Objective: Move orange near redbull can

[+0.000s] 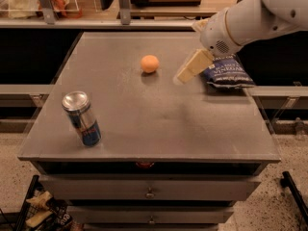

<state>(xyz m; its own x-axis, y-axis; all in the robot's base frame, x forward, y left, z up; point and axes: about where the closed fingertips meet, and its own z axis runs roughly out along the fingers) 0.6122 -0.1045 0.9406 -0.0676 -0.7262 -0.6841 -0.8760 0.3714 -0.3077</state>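
In the camera view, a flat grey metal table top [154,124] fills most of the frame, with a stack of grey drawers [192,189] under its front edge.

The small, round, smooth-skinned orange [149,63] lies on the far half of the table, a little left of the middle line, casting a soft shadow toward the front. It rests alone, with nothing touching it.

The slim blue and silver redbull can [82,118], with its shiny silver top, stands upright near the front left corner of the table. It is well apart from the orange, which sits farther back and to the right of it.

The white, rounded robot arm [255,18] reaches in from the upper right corner. Its cream-coloured gripper [185,76] points down and to the left, hanging above the table just to the right of the orange and not touching it. It carries nothing, and from this angle it shows as one tapered piece, so I cannot tell whether it is wide or narrow.

A dark blue crinkled chip bag [230,74] with white lettering lies flat near the right edge of the table, just behind and to the right of the gripper and partly hidden by the arm.
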